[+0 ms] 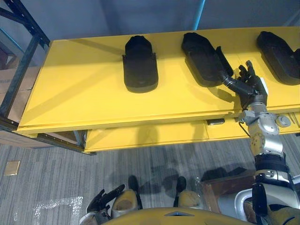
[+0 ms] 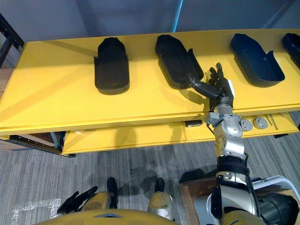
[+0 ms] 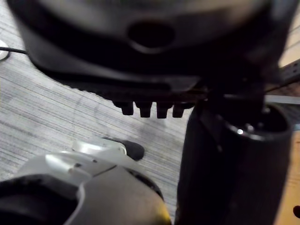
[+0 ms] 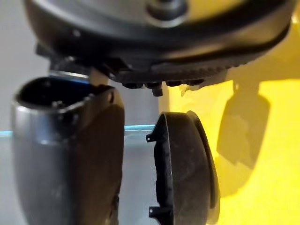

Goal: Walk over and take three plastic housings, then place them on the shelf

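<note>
Now the right hand (image 1: 253, 89), fingers spread apart, sets its thumb at the near right corner of the middle black plastic housing (image 1: 201, 58) on the flat yellow shelf (image 1: 79, 89), while the left hand (image 1: 101, 201) hangs low, fingers loosely apart.

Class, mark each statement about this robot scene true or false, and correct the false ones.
1. The left housing lies on the yellow shelf. True.
2. The right hand has lifted the middle housing off the shelf. False: the housing lies on the shelf, with the open hand beside it.
3. The left hand hangs low above the floor. True.
4. The left hand holds a housing. False: it is empty.
</note>
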{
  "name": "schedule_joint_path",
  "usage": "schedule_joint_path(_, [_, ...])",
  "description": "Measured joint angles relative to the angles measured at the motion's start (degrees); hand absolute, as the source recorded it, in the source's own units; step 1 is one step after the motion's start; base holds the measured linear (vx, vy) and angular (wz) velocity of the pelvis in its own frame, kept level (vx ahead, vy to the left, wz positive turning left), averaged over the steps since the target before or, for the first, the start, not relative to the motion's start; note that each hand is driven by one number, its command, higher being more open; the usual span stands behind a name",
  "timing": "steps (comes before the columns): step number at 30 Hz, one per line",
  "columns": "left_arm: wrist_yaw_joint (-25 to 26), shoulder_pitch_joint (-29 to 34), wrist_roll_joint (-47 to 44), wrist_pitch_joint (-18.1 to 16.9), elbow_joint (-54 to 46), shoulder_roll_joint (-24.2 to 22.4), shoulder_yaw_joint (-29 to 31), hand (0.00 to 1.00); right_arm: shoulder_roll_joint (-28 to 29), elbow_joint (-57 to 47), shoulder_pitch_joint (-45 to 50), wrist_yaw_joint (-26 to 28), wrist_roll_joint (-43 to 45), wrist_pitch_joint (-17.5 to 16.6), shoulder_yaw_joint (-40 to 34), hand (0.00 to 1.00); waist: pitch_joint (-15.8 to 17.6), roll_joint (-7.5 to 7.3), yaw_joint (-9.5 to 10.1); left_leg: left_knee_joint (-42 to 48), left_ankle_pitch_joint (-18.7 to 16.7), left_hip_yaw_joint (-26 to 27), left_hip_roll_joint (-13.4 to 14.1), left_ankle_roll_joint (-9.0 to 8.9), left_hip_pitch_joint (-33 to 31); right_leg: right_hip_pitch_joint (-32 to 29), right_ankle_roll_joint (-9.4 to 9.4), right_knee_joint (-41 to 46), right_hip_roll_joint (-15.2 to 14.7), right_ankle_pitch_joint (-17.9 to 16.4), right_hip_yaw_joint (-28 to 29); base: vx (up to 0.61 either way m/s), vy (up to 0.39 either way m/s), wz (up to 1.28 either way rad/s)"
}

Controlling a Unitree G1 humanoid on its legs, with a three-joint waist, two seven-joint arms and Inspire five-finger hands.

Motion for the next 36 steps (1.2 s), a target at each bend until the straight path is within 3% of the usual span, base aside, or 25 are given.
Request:
schedule_joint_path(12, [-0.4, 0.02, 0.01, -0.07, 0.0, 0.85, -0.62, 1.0, -0.36, -2.52, 0.04, 3.98, -0.12, 1.49, 4.41, 1.0, 0.06, -0.92, -0.03, -1.1, 0.42, 0.35, -0.01, -0.09, 0.82, 0.09, 0.0, 0.07, 0.03, 0.01, 0.35, 0.0, 0.001, -0.01])
schedule_joint_path(26, [-0.3, 0.17, 0.11, 0.02, 0.21, 1.85, -1.93, 1.0, 1.29, -6.22, 3.6, 3.81, -2.36, 2.23, 5.7, 1.0, -1.26, -1.98, 0.08, -2.94, 1.35, 0.52, -0.12, -0.11, 1.77, 0.28, -0.05, 0.06, 0.1, -0.04, 0.34, 0.0, 0.0, 0.0])
schedule_joint_path(32, [-0.29, 0.17, 0.1, 0.06, 0.48, 2.14, -2.13, 1.0, 1.63, -8.02, 4.98, -0.53, -6.41, 2.22, 6.78, 1.0, -2.24, -2.5, 0.38, -3.16, 1.39, 1.22, -0.14, -0.09, 1.78, -0.25, -0.03, 0.08, 0.09, -0.02, 1.36, -0.01, 0.004, -0.05])
schedule_joint_path(36, [-0.02, 0.26, 0.07, -0.43, 1.28, 2.02, -2.22, 1.0, 1.9, -16.26, 7.39, -8.04, -13.01, 2.23, 6.47, 1.0, -2.38, -2.26, 0.11, -3.62, 1.36, 2.93, -0.09, -0.11, 2.47, -0.67, 0.0, 0.07, 0.17, 0.25, 3.01, 0.01, 0.005, -0.2])
